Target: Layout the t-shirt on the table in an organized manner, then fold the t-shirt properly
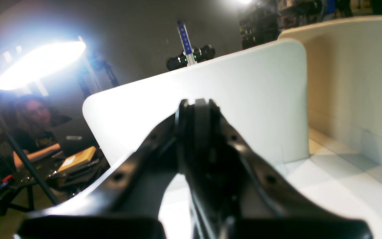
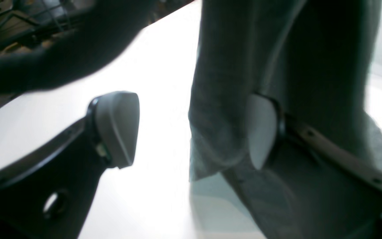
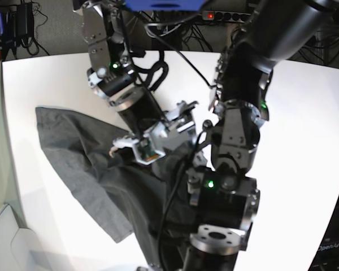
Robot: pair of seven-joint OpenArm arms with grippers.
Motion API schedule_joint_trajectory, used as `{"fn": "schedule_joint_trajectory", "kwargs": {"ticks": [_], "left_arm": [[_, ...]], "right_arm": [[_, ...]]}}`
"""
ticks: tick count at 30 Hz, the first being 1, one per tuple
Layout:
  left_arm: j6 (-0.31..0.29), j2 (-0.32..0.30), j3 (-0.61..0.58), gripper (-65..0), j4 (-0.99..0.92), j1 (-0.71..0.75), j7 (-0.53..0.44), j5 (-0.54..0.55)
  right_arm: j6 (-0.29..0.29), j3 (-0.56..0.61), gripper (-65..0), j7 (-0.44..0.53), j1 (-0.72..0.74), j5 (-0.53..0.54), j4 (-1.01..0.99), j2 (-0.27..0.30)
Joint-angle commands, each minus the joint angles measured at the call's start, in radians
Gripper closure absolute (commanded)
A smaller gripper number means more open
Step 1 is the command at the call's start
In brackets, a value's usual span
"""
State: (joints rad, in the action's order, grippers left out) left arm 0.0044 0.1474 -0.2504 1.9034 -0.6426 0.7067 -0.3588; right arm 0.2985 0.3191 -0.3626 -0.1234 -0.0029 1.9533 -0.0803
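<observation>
You're still laying out: the t-shirt (image 3: pixel 85 164) lies rumpled, left gripper (image 1: pixel 196 109) pressed together and holding part of it up, right gripper (image 2: pixel 191 129) spread wide beside hanging cloth; next, close on that edge and spread it

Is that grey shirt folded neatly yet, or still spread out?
Neither: the t-shirt lies crumpled on the table, one part lifted and hanging beside the open right gripper.

Left pincer (image 1: pixel 196 103) closed (right pincer (image 2: pixel 191 129) spread wide).
</observation>
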Motion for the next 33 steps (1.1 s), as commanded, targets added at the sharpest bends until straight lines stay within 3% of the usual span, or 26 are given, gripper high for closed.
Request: {"fn": "schedule_joint_trajectory", "kwargs": {"ticks": [1, 7, 22, 31, 33], "left_arm": [[0.009, 0.01, 0.003, -0.4, 0.012, -0.032, -0.035, -0.01], [0.009, 0.01, 0.003, -0.4, 0.015, -0.03, -0.035, -0.012], [0.009, 0.01, -0.003, -0.4, 0.02, -0.029, -0.035, -0.006], [0.009, 0.01, -0.003, -0.4, 0.02, -0.03, -0.035, -0.004], [0.009, 0.01, -0.003, -0.4, 0.02, -0.03, -0.035, -0.004]], "right_arm": [[-0.005, -0.011, -49.0, 0.03, 0.011, 0.008, 0.022, -0.006], [-0.005, -0.068, -49.2, 0.03, 0.018, 0.008, 0.022, -0.008], [-0.002, -0.065, -49.3, 0.027, 0.087, 0.01, -0.016, -0.013], [-0.002, 0.002, -48.5, 0.029, 0.12, 0.01, -0.038, -0.013], [-0.002, 0.007, -45.9, 0.029, 0.12, 0.01, -0.038, -0.013]]}}
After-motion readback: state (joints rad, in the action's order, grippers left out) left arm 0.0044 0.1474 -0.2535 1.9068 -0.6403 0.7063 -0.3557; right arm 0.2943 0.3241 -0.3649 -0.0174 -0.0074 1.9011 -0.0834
